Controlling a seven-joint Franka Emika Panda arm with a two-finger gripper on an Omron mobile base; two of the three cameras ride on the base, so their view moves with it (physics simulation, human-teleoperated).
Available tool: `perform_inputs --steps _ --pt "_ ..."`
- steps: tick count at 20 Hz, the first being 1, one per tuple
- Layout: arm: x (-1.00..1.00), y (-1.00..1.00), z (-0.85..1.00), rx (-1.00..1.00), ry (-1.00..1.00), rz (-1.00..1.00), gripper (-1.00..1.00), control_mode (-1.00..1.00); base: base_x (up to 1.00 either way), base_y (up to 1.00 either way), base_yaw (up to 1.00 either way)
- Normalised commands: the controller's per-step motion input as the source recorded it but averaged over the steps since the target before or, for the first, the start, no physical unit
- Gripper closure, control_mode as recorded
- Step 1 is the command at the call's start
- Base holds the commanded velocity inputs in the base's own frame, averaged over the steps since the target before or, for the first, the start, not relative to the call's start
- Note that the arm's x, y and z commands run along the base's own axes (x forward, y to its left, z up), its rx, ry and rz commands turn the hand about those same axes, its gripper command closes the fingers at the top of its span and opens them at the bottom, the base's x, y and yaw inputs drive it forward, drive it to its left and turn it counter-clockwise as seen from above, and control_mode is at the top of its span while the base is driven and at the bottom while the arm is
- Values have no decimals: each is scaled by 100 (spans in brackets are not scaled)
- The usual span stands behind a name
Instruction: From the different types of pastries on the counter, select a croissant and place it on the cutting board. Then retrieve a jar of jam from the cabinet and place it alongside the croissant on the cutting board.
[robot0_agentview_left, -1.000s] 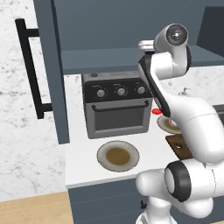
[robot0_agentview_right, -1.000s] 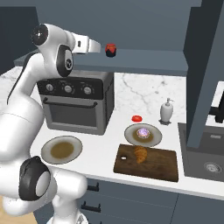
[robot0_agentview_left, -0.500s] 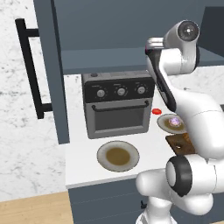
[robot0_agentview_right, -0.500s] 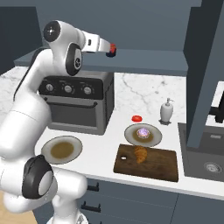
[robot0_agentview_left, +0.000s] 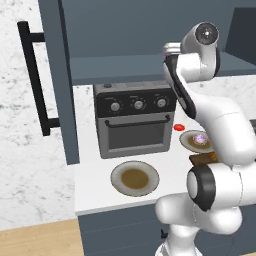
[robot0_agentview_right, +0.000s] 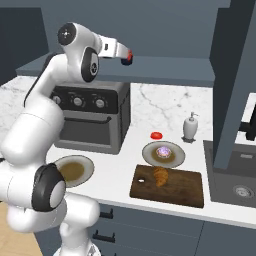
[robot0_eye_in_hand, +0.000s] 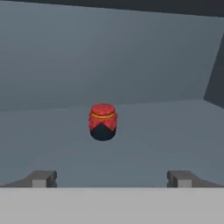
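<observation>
Slate-blue cabinet (robot0_agentview_right: 170, 30) interior forms the backdrop, its shelf (robot0_eye_in_hand: 144, 131) carrying the jar of jam (robot0_eye_in_hand: 103, 121), which stands upright straight ahead of the end effector (robot0_eye_in_hand: 112, 178) and a touch left of its centreline, apart from the tips. Both fingertips (robot0_eye_in_hand: 43, 178) flank the jar's line with the jaws spread wide and nothing between them. A forward reach along the shelf looks like the coming move. Below the end effector, the croissant (robot0_agentview_right: 160, 176) already lies on the cutting board (robot0_agentview_right: 190, 192) on the worktop (robot0_agentview_right: 115, 167).

jar of jam (robot0_eye_in_hand: 103, 121): red, dark base | croissant (robot0_agentview_right: 160, 175): golden-brown | cutting board (robot0_agentview_right: 190, 189): dark brown | cabinet (robot0_eye_in_hand: 65, 52): slate-blue
</observation>
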Motion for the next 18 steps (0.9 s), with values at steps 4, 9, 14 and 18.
perform_inputs --steps 4,9,14,18 --pt "90 0 0 0 4 0 -100 -100 0 0 0" --pt "8 -6 0 0 2 0 -100 -100 0 0 0" --pt "16 -6 -7 0 0 1 -100 -100 0 0 0" --pt "14 -4 -28 0 0 3 -100 -100 0 0 0"
